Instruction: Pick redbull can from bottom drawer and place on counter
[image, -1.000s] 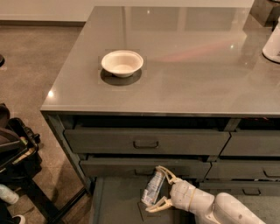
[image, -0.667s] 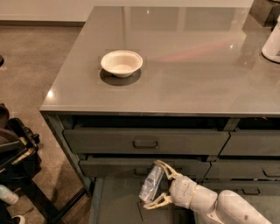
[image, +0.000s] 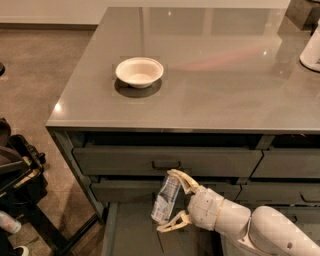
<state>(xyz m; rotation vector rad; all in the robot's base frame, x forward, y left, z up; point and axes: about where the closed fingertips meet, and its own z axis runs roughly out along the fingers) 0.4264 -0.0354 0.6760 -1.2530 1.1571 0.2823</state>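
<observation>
Gripper (image: 168, 201) is closed around the can (image: 165, 198), one finger over its top end and one under its base. The can tilts, top leaning right, and sits in front of the middle drawer (image: 125, 190), over the open bottom drawer (image: 131, 231), seemingly clear of its floor.

The step in hand looks like the lift out. To do it well, I would draw the can back and away from the drawer fronts before raising it, so its top does not catch the top drawer (image: 165, 161) or the edge of the counter (image: 215, 90). It should then be brought upright before it is set down, on the bare stretch right of the bowl (image: 139, 72).

The bowl looks empty. The visible part of the bottom drawer shows nothing besides the can.
</observation>
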